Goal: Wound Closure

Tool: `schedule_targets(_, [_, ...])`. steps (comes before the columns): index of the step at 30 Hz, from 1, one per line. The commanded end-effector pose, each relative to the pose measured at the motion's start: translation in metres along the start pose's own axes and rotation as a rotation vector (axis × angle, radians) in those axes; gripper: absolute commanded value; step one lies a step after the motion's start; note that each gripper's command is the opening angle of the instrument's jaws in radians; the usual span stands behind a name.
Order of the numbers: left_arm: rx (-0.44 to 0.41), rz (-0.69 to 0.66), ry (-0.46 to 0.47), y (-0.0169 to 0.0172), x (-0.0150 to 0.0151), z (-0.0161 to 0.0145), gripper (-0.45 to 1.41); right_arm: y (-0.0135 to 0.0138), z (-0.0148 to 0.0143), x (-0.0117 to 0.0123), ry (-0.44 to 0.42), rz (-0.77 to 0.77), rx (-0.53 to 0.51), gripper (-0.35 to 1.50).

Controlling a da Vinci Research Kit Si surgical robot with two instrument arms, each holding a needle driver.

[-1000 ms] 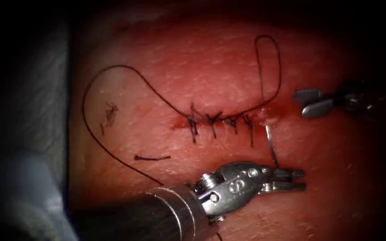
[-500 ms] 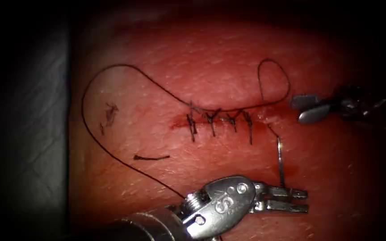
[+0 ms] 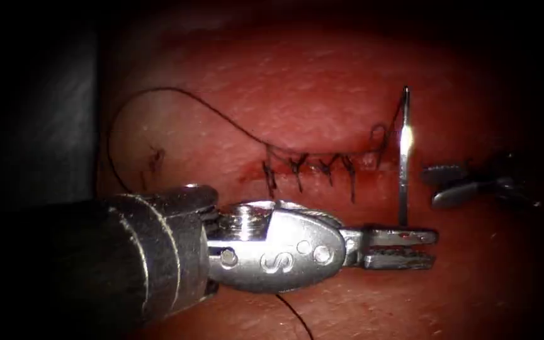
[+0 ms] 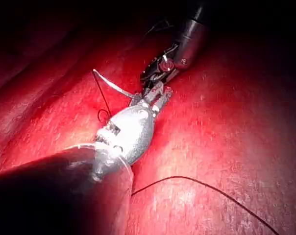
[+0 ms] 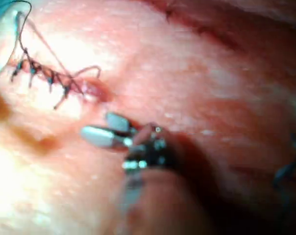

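We see the left arm's silver needle driver (image 3: pixel 401 247) clenched on the base of the curved steel needle (image 3: pixel 404 157), which stands upright, clear of the red pork-belly tissue (image 3: pixel 322 82), just right of the stitched cut (image 3: pixel 310 170). The right arm's dark needle driver (image 3: pixel 448 186) sits further right, jaws parted, holding nothing. Since half a second ago the needle has swung up and the dark thread (image 3: pixel 209 110) loop above the cut has drawn nearly flat.
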Motion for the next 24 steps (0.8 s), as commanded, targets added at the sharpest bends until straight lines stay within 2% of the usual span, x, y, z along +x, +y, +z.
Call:
schedule_targets(1, [0.005, 0.012, 0.0, 0.0002, 0.0001, 0.0005, -0.45, -0.001, 0.0014, -0.0016, 0.012, -0.094, -0.035, 0.64])
schedule_targets(3, [0.01, 0.034, 0.001, 0.0001, 0.0015, -0.0001, -0.45, -0.0018, 0.0022, -0.0015, 0.023, -0.251, -0.093, 0.98])
schedule_targets(8, [0.026, 0.076, 0.013, 0.0007, 0.0049, -0.0022, -0.45, -0.0031, 0.0044, -0.0007, -0.049, -0.374, -0.145, 0.95])
schedule_targets(13, [0.023, 0.089, 0.013, 0.0016, 0.0059, -0.0038, -0.45, -0.0029, 0.0051, 0.0014, -0.04, -0.415, -0.224, 0.81])
schedule_targets(17, [0.015, 0.105, 0.016, 0.0032, 0.0048, -0.005, -0.45, -0.0025, 0.0062, 0.0027, -0.041, -0.429, -0.27, 0.95])
schedule_targets(21, [0.017, 0.12, 0.007, 0.0044, 0.003, -0.0055, -0.45, -0.002, 0.0067, 0.0031, -0.047, -0.45, -0.295, 0.9])
schedule_targets(24, [0.02, 0.117, 0.002, 0.0045, 0.002, -0.0056, -0.45, -0.0014, 0.0072, 0.0033, -0.071, -0.469, -0.316, 0.96])
